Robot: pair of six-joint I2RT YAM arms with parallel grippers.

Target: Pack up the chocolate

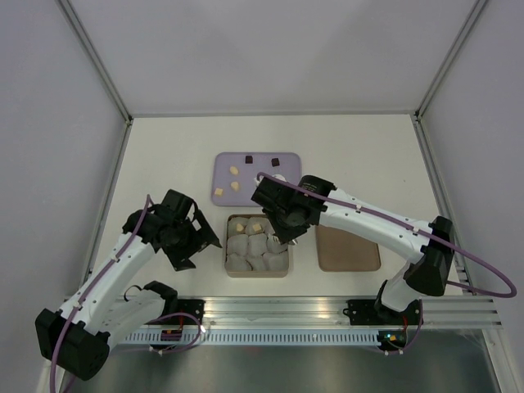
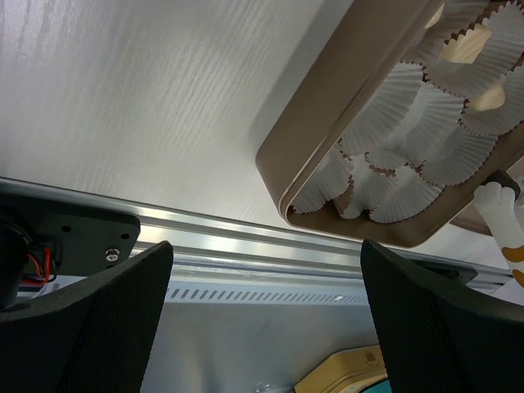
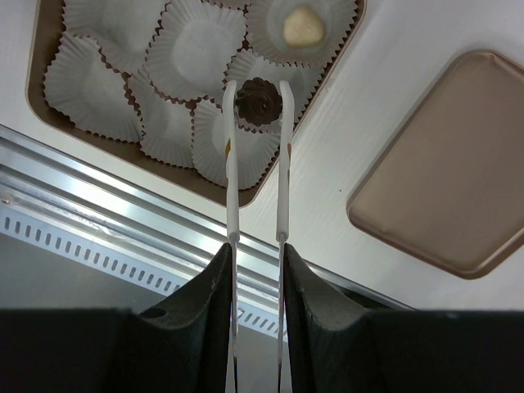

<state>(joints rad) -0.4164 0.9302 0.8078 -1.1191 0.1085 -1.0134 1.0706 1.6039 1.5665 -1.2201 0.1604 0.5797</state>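
My right gripper has long thin white fingers shut on a dark brown chocolate. It holds the piece well above the right side of the brown box. From above, the right gripper hangs over the box. Three cream chocolates lie in the box's far cups; one shows in the right wrist view. Several more cream and dark chocolates lie on the lavender tray. My left gripper is open and empty left of the box.
A flat brown lid lies right of the box and also shows in the right wrist view. An aluminium rail runs along the near table edge. White walls enclose the table on three sides.
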